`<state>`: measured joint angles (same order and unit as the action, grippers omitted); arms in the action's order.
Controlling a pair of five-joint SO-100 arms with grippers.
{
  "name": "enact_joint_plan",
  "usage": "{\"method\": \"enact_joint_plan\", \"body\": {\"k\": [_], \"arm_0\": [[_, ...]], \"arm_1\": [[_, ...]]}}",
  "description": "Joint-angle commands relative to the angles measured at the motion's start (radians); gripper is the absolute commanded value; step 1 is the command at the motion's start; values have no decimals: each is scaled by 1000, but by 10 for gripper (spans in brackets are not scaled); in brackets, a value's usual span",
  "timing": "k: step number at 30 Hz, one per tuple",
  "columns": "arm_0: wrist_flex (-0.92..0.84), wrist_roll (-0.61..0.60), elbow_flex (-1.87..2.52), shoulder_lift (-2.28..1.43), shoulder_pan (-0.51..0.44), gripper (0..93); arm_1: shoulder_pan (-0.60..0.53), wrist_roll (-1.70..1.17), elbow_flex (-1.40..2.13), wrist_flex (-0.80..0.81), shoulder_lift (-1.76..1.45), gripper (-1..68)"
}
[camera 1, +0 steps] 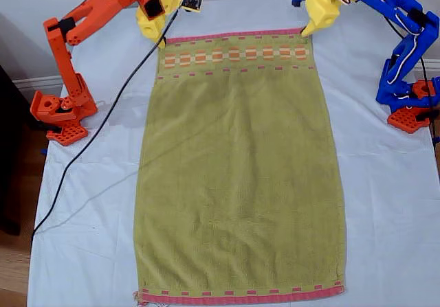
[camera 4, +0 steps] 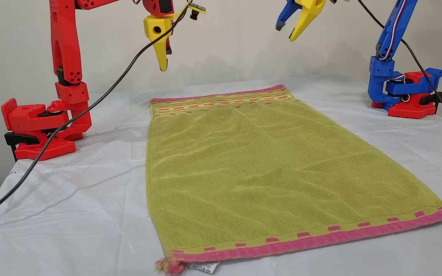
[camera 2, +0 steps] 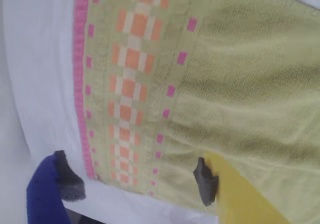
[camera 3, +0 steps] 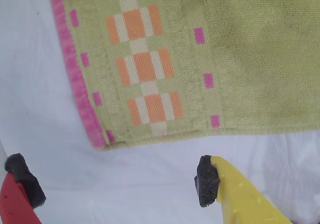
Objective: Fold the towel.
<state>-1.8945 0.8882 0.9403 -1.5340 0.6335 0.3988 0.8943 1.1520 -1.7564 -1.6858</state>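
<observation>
The towel (camera 1: 237, 169) lies flat and spread out on the sheet, olive green with pink end borders and an orange and cream check band at the far end. My first gripper (camera 1: 302, 15), blue and yellow, hangs open above the far corner at the exterior view's right. In the first wrist view the towel's (camera 2: 240, 83) corner lies below the first gripper (camera 2: 136, 184). My second gripper (camera 1: 159, 32), red and yellow, hangs open over the far corner at the exterior view's left. The second wrist view shows the second gripper (camera 3: 116, 184) just off that corner of the towel (camera 3: 225, 48). Neither gripper touches the cloth.
A white-pale blue sheet (camera 1: 82, 183) covers the table. A black cable (camera 1: 103, 125) trails from the red arm across the sheet at the exterior view's left. The red arm base (camera 1: 58, 115) and the blue arm base (camera 1: 409, 108) stand at the far sides.
</observation>
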Motion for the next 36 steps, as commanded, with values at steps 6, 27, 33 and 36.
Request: {"method": "enact_joint_plan", "body": {"k": [6, 27, 33, 36], "arm_0": [[86, 54, 2, -2, 115, 684], [-155, 110, -356, 465, 213, 686], [-172, 104, -531, 574, 215, 665], [-172, 98, -565, 606, 224, 621]], "arm_1": [[37, 29, -187, -41, 58, 512], [-37, 72, -264, -41, 141, 484], [-74, 77, -242, -41, 117, 470], [-92, 75, -242, -41, 117, 460]]}}
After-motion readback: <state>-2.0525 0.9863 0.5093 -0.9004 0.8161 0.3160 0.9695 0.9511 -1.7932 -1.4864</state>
